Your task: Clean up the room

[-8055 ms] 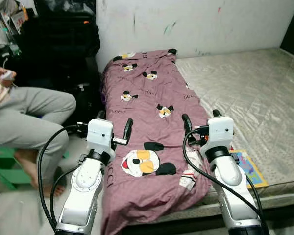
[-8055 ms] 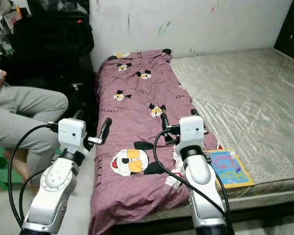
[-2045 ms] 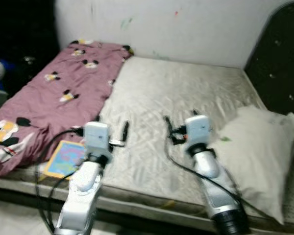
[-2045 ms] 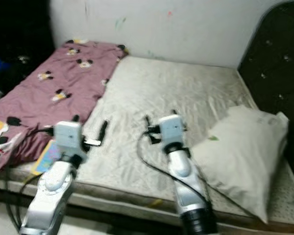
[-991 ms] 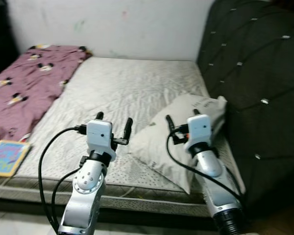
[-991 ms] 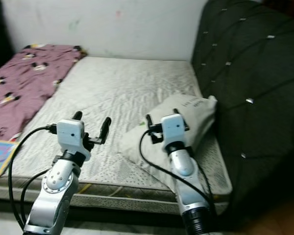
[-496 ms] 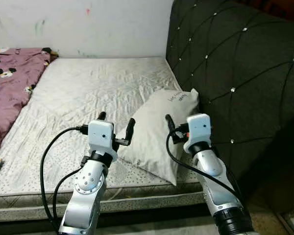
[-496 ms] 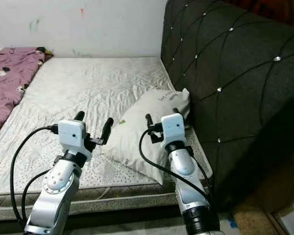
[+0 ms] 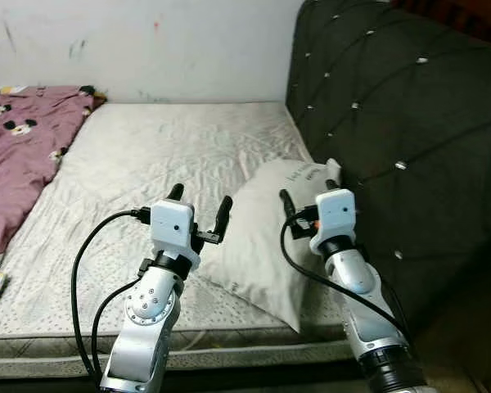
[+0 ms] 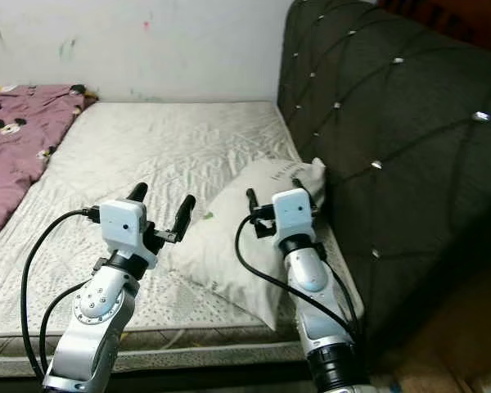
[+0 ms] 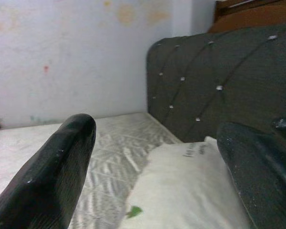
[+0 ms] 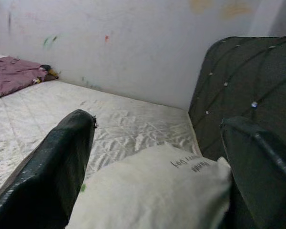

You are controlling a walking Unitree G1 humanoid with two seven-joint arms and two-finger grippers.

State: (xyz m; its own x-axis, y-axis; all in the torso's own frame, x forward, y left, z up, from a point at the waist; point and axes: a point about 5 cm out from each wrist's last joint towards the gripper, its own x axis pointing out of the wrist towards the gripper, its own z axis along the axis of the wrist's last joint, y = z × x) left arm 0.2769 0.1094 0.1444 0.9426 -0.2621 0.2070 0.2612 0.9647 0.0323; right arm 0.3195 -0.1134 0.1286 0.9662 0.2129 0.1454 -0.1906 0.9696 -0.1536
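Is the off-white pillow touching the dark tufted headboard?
Touching. In the left eye view the pillow's upper corner presses against the headboard with no gap; the right wrist view shows the same corner meeting it.

A quilted, matt cloth mattress [image 9: 164, 155] carries a soft off-white fabric pillow [image 9: 266, 237] beside a dark tufted headboard [image 9: 393, 106], seemingly velvety, studded with shiny buttons; a printed mauve cloth blanket [image 9: 16, 147] lies crumpled.

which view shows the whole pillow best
The left eye view: the pillow lies whole on the mattress against the dark headboard, between both arms. The right eye view shows much the same. Both wrist views catch its top and printed lettering, framed by black fingers.
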